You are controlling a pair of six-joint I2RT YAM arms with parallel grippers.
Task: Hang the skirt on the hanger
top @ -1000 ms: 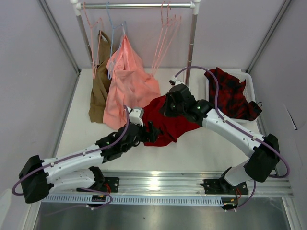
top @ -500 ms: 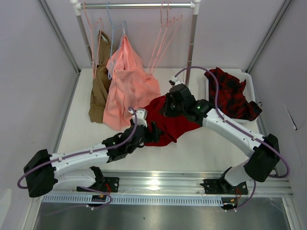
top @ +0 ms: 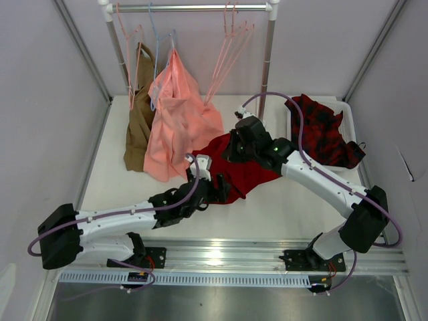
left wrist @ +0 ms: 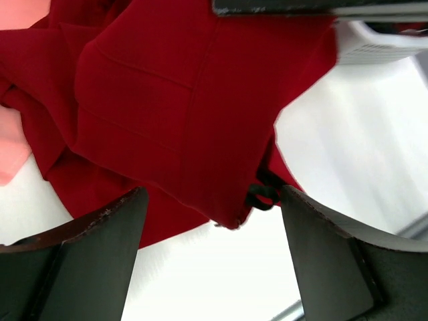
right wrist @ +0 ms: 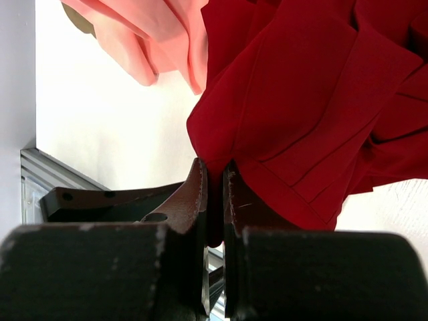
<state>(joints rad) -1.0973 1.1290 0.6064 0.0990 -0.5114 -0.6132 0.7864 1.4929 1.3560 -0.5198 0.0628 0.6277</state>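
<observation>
No readable text — labels, numbers, signs.

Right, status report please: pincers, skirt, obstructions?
Left pincer open, straddling skirt hem. Right pincer shut on skirt. Skirt bunched, unhung. Salmon-pink garment hangs alongside.

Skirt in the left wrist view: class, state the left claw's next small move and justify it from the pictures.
Probably ease the open left claw forward and close on the skirt hem seen between its fingers; the right claw pinches another edge.
</observation>
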